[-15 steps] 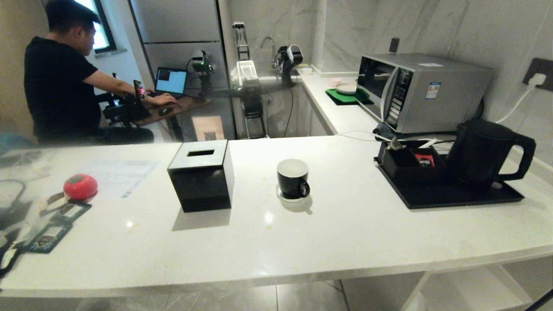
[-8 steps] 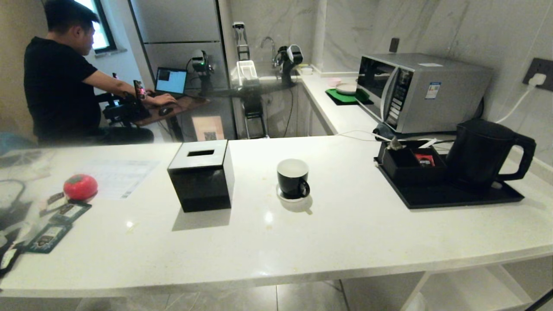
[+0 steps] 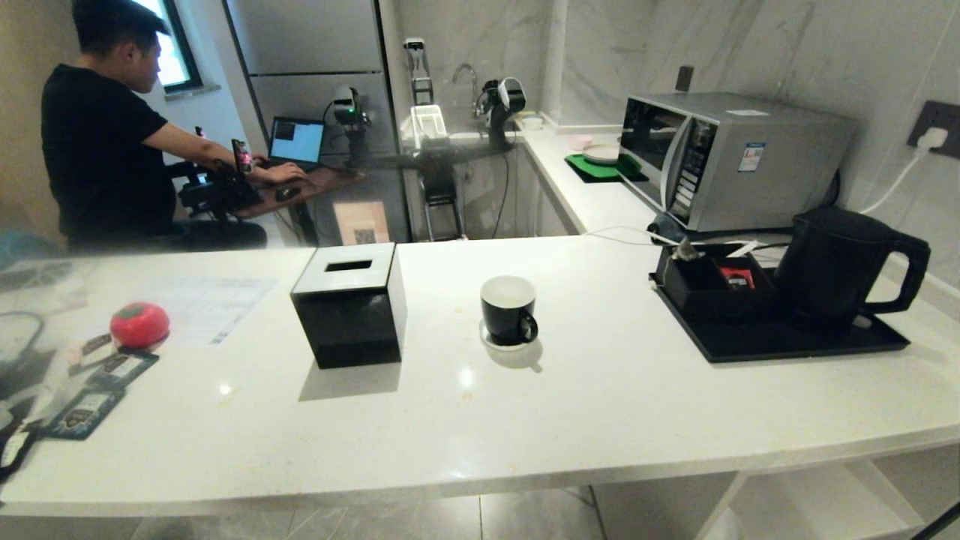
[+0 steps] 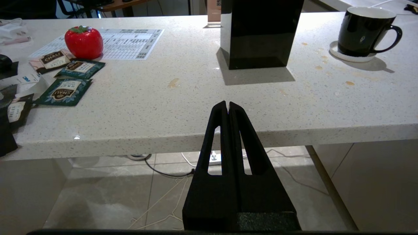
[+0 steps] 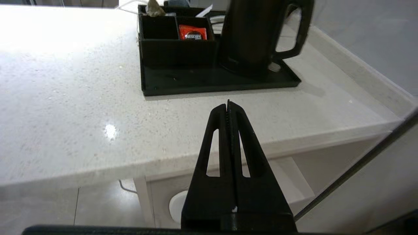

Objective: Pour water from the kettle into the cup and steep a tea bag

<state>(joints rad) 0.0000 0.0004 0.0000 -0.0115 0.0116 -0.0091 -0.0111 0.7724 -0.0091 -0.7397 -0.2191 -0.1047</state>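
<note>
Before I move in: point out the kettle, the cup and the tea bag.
kettle [image 3: 829, 266], head view, middle of its black body.
cup [image 3: 507, 313], head view, its black outer wall.
tea bag [image 5: 154, 9], right wrist view, its pale body at the organiser's far corner.

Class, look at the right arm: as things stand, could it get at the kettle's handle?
Probably yes. The right gripper, shut and empty, sits at the counter's edge facing the kettle. The handle faces outward, with only bare counter and the tray's low rim between; the jaws must open first.

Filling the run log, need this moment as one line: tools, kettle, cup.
left tool: shut, empty | right tool: shut, empty, short of tray | kettle: on tray | cup: on saucer
</note>
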